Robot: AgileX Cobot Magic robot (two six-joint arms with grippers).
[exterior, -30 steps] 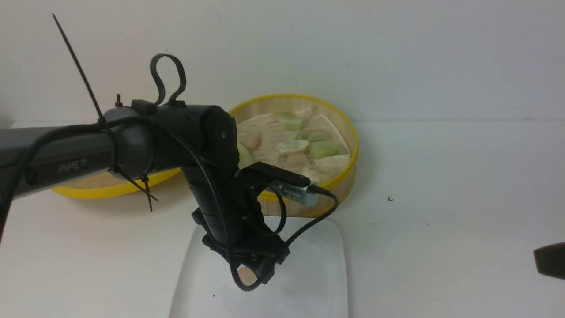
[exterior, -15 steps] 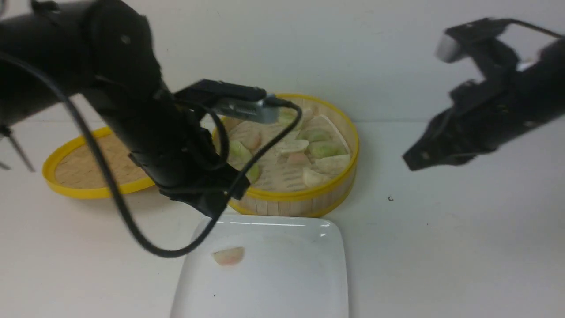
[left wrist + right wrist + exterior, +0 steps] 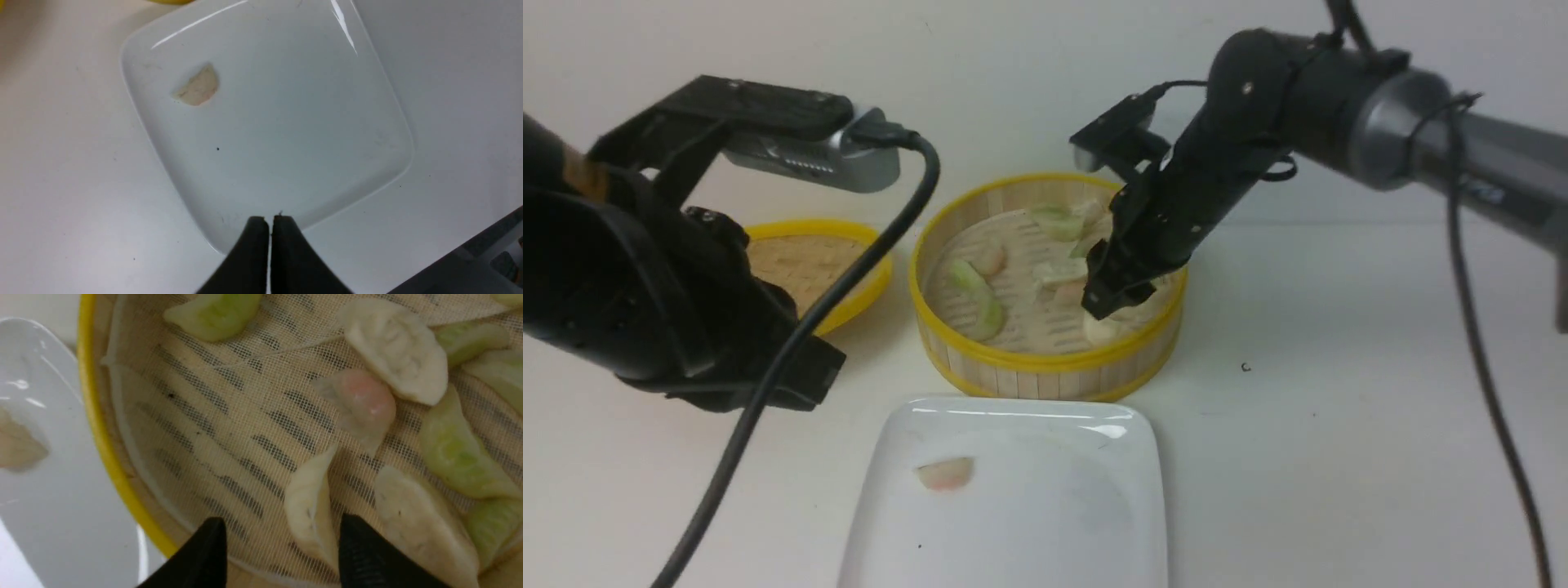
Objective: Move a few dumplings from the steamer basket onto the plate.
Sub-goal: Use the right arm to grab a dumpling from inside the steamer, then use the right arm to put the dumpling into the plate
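Observation:
The steamer basket (image 3: 1045, 367) stands behind the plate (image 3: 1062, 523) and holds several green, cream and pink dumplings (image 3: 980, 306). One pale pink dumpling (image 3: 946, 473) lies on the plate's far-left part; it also shows in the left wrist view (image 3: 198, 86). My right gripper (image 3: 1112, 296) is open inside the basket's right side. In the right wrist view its fingers straddle a cream dumpling (image 3: 309, 508), with a pink dumpling (image 3: 361, 404) beyond. My left gripper (image 3: 269, 220) is shut and empty, raised left of the plate (image 3: 286, 122).
The shallow yellow-rimmed woven lid (image 3: 805, 265) lies on the table left of the basket, partly behind my left arm (image 3: 645, 294). The right arm (image 3: 1339, 114) reaches in from the upper right. A small dark mark (image 3: 1245, 367) is on the white table.
My left gripper let the pink dumpling go on the plate, then rose and drew back to the left. My right arm swung in from the right and lowered its open gripper into the basket.

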